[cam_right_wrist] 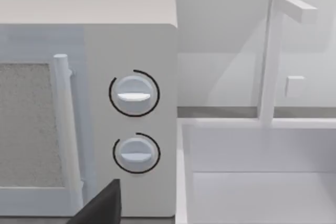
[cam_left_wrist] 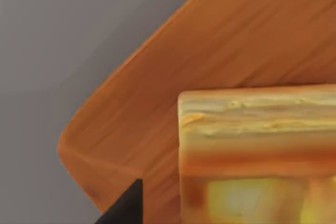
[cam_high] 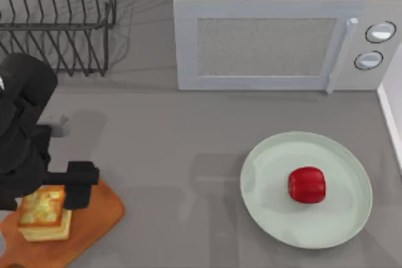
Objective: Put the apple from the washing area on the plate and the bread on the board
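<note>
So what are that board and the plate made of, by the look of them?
The board looks like wood with a smooth finish: orange-brown with visible grain streaks. The plate looks like glazed ceramic or perhaps plastic: an even pale mint surface with a raised rim.

Grey counter [cam_high: 176,155]: board [cam_high: 94,218], plate [cam_high: 264,205], microwave [cam_high: 276,36], rack [cam_high: 56,17].

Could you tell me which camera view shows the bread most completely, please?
The top view: the bread shows whole on the board, beside the left gripper. The left wrist view shows one cropped corner of it; the right wrist view faces the microwave.
</note>
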`<control>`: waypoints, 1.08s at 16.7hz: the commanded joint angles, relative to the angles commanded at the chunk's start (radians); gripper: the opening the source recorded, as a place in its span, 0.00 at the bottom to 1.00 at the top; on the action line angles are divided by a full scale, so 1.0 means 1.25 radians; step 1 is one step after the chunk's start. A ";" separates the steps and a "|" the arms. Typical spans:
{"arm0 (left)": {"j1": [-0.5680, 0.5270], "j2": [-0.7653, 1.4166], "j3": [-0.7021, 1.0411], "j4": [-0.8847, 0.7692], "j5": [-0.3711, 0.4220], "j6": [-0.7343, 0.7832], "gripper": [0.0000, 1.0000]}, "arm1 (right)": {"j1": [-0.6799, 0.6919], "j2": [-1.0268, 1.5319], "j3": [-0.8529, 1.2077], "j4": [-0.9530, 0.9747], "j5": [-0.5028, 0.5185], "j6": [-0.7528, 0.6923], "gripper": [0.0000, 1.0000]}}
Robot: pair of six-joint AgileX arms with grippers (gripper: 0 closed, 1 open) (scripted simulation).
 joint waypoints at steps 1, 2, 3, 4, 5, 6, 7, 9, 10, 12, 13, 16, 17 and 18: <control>0.000 0.000 0.000 0.000 0.000 0.000 1.00 | 0.000 0.000 0.000 0.000 0.000 0.000 1.00; 0.000 0.000 0.000 0.000 0.000 0.000 1.00 | 0.000 0.000 0.000 0.000 0.000 0.000 1.00; 0.000 0.000 0.000 0.000 0.000 0.000 1.00 | 0.000 0.000 0.000 0.000 0.000 0.000 1.00; 0.000 0.000 0.000 0.000 0.000 0.000 1.00 | 0.000 0.000 0.000 0.000 0.000 0.000 1.00; 0.000 0.000 0.000 0.000 0.000 0.000 1.00 | 0.000 0.000 0.000 0.000 0.000 0.000 1.00; 0.000 0.000 0.000 0.000 0.000 0.000 1.00 | 0.000 0.000 0.000 0.000 0.000 0.000 1.00; 0.000 -0.001 0.000 0.000 0.000 0.000 1.00 | 0.000 0.000 0.000 0.000 0.000 0.000 1.00; 0.002 -0.010 0.000 0.005 0.000 0.002 1.00 | 0.000 0.000 0.000 0.000 0.000 0.000 1.00; 0.005 -0.027 -0.005 0.014 0.000 0.004 1.00 | 0.000 0.000 0.000 0.000 0.000 0.000 1.00; 0.015 -0.085 -0.030 0.047 0.001 0.014 1.00 | 0.000 0.000 0.000 0.000 0.000 0.000 1.00; 0.022 -0.125 -0.050 0.069 0.001 0.020 1.00 | 0.000 0.000 0.000 0.000 0.000 0.000 1.00; 0.049 -0.277 -0.129 0.155 0.003 0.045 1.00 | 0.000 0.000 0.000 0.000 0.000 0.000 1.00; 0.060 -0.336 -0.162 0.189 0.004 0.055 1.00 | 0.000 0.000 0.000 0.000 0.000 0.000 1.00; 0.072 -0.398 -0.196 0.225 0.004 0.066 1.00 | 0.000 0.000 0.000 0.000 0.000 0.000 1.00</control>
